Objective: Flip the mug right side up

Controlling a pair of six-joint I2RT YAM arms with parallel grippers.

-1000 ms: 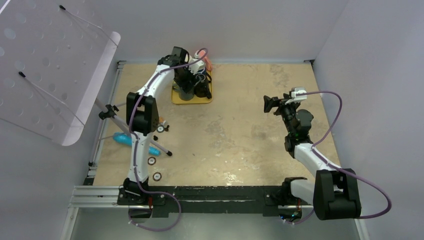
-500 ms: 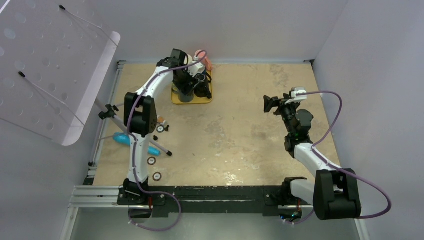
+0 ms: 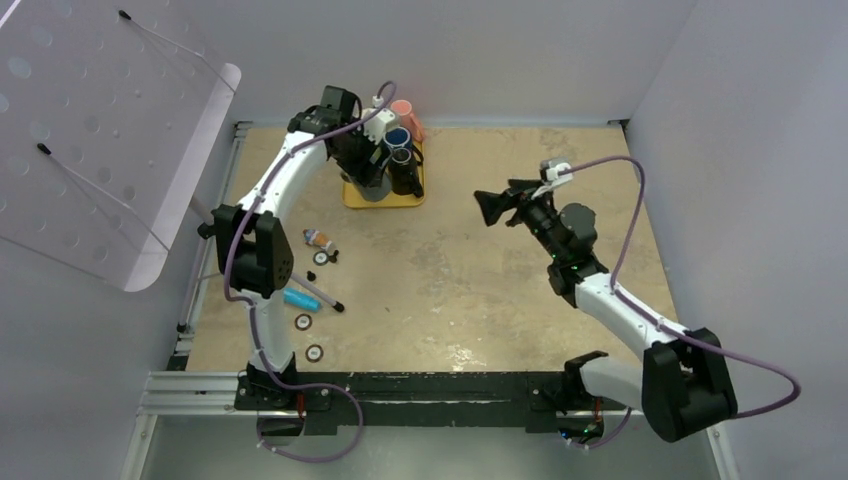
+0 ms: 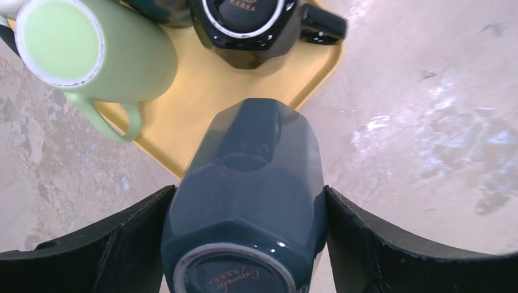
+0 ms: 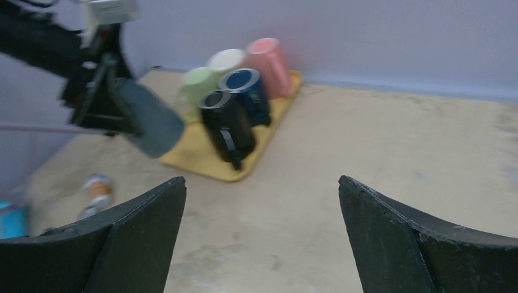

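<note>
Yellow tray [image 4: 201, 91] holds mugs [image 4: 122, 55]; left end effector [image 4: 250, 190] grips teal mug [image 4: 269, 210].

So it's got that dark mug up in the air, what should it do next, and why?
Probably bring the right tool over to take the dark mug from the left one. The tool clamps the mug's sides above the yellow tray's edge, its base facing the wrist camera and its mouth slanting down toward the table. The right tool hangs open, well apart.
</note>
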